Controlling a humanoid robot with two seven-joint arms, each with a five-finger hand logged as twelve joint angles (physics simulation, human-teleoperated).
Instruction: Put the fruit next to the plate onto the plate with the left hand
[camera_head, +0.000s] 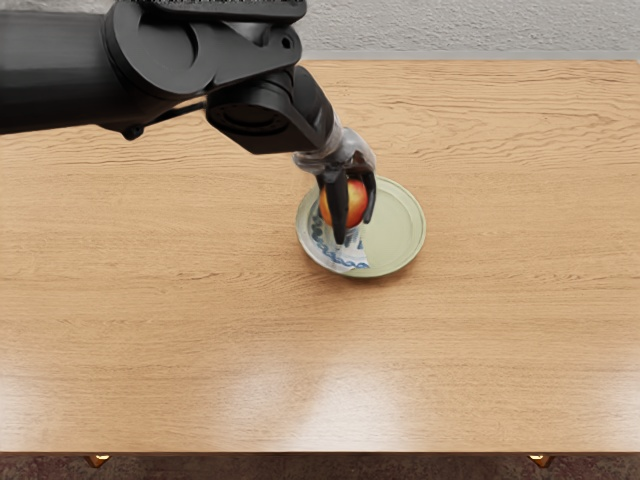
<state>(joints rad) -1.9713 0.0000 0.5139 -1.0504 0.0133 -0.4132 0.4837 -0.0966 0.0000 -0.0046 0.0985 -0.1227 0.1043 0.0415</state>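
Table (300, 380), wooden, glossy along the near edge. Plate (400, 235), pale green, mid-table, with a blue-and-white patch (340, 252) at its near left rim. Fruit (357, 200), red and orange, over the plate's left part; contact with the plate cannot be told. Left hand (345, 187), fingers curled round the fruit from above. Step judged: placing. Next move calls for settling the fruit, then spreading the fingers. Wall (480, 25), grey, behind.

Wooden table (150, 330) bearing green plate (400, 238)
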